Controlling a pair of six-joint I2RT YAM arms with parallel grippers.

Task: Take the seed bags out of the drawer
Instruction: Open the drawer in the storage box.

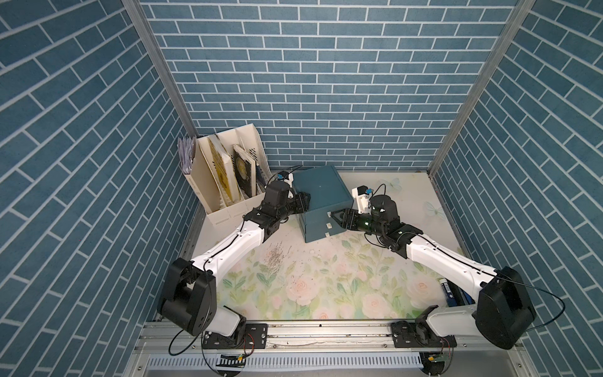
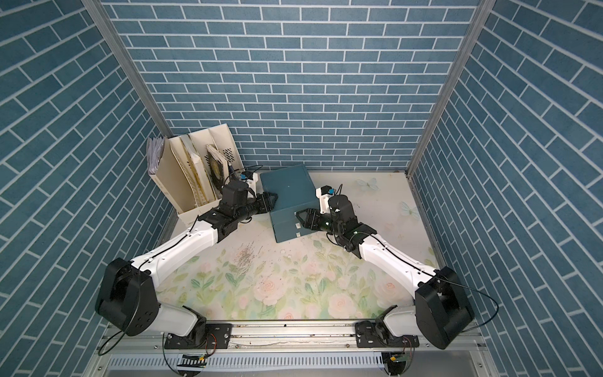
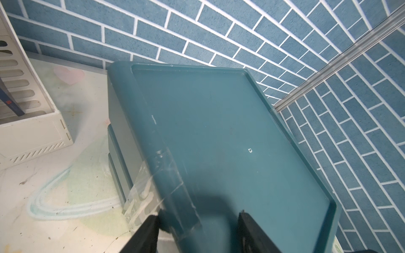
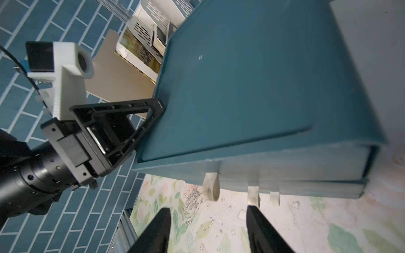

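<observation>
**Cabinet clamped, drawers shut**

The left jaws are pinched onto the top side edge of the teal drawer cabinet [image 1: 321, 189]. The left wrist view shows one of the fingers [image 3: 146, 234] against the cabinet's wall and its partner over the lid, with the rim between them, but it shows nothing of the drawer fronts [image 4: 285, 163].

The right wrist view shows those fronts and three pale pull tabs [image 4: 211, 186] hanging just ahead of the right jaws. In a top view the tabs are mere white flecks [image 1: 328, 214]. The right jaws stand spread, with floral desk [image 4: 208, 221] showing between them and the middle tab just beside one fingertip.

The drawers are shut, so the seed bags are hidden in every view.
</observation>
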